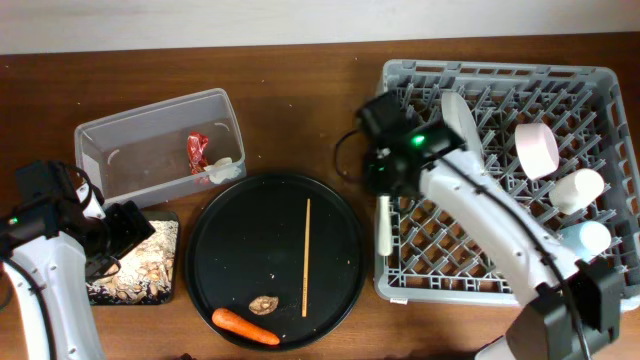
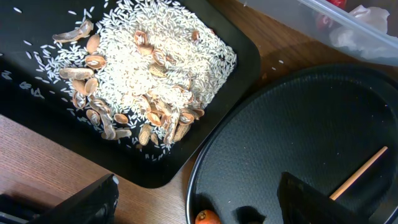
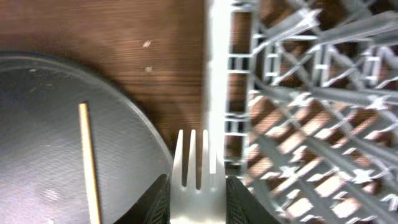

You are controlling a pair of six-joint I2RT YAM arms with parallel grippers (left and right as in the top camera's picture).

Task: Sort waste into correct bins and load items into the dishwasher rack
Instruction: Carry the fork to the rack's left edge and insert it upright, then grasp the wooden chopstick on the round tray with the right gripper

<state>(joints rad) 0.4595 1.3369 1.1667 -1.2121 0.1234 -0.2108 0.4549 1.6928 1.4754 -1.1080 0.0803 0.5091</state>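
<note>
Four containers are set out on the bench [image 1: 300, 110]. At the far left, a clear plastic tub [image 1: 120, 165] holds a red snack wrapper [image 1: 197, 152] and a small crumpled white paper [image 1: 222, 170], both against its right end. Near to it, a shallow black rectangular tray [image 2: 245, 59] carries a heap of beige food scraps [image 2: 149, 68], seen as pale grains mixed with brown shell pieces. In the middle, a round black tray [image 1: 240, 240] holds a thin wooden stick [image 1: 306, 257] lying near to far, an orange carrot [image 1: 245, 326] at its near rim, and a small brown lump [image 1: 264, 304] just beyond the carrot.

At the right, the grey dishwasher rack [image 1: 500, 75] is loaded with a white plate [image 1: 460, 120] on edge, a pale pink bowl [image 1: 537, 148], a white cup [image 1: 577, 190] and a light-blue cup [image 1: 585, 238] along its right side.

The right jaws are closed on the head of a white plastic fork [image 3: 196, 168], which is held at the rack's left wall, between the rack and the round tray; contact with the rack cannot be told. The left jaws are spread wide and empty, above the rectangular tray.
</note>
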